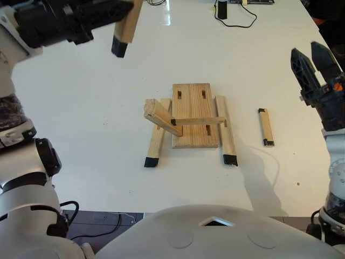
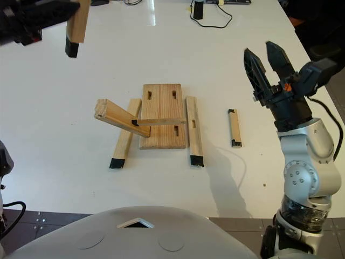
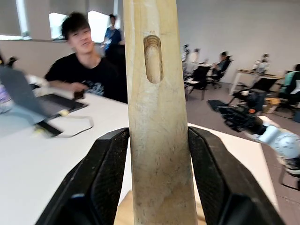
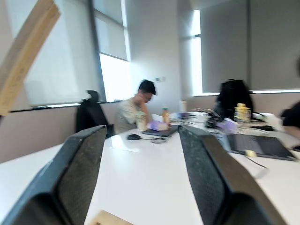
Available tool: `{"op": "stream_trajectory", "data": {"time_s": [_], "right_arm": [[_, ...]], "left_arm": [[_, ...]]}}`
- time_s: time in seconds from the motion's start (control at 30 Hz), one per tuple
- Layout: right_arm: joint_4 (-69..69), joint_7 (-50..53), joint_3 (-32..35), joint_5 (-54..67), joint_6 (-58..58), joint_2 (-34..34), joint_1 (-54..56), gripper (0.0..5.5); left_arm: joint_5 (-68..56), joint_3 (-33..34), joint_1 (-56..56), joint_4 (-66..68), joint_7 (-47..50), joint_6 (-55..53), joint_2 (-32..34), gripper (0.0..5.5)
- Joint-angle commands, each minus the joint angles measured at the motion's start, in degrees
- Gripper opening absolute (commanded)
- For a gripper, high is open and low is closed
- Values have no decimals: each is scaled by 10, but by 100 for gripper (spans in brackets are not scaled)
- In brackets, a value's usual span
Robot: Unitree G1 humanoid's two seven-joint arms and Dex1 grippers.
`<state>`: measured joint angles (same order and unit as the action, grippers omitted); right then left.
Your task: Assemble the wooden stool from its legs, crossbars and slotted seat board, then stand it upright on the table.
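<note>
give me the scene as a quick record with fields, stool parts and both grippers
left gripper: raised far left, shut on held leg
right gripper: raised at right, open, empty
seat board: flat on table, slots up
left flat leg: beside board's left edge
right flat leg: beside board's right edge
tilted leg: angled over left flat leg
crossbar: across the board
short bar: flat, apart, right of board
stool: not assembled

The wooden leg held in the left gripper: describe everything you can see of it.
This pale, square-section wooden leg has a black cap on its lower end and an oval slot in one face. It hangs nearly upright, clamped in the left gripper, over the white table's far left, touching nothing else.
</note>
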<state>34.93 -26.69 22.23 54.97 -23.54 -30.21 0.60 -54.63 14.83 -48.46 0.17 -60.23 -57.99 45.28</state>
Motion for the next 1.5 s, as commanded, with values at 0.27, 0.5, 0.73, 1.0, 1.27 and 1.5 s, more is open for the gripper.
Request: {"op": "stream_trajectory", "data": {"time_s": [0.27,0.5,0.73,1.0,1.27,1.5], "right_arm": [[23,-49,-52,253,-134,-121,182,376],[20,-58,-73,309,-158,-140,229,376],[30,-66,-79,328,-162,-143,232,376],[44,-87,-73,348,-163,-165,224,298],[47,-123,-76,303,-168,-191,198,208],[39,-140,-78,266,-157,-186,187,207]], "left_arm": [[-141,-40,-27,-153,-38,-51,-39,203],[-123,-63,14,-189,-47,-31,-30,203],[-84,-93,43,-193,-87,-2,-10,203],[-55,-118,59,-192,-122,20,4,202],[-52,-118,49,-183,-120,26,2,201],[-59,-111,26,-169,-94,22,-14,201]]}}
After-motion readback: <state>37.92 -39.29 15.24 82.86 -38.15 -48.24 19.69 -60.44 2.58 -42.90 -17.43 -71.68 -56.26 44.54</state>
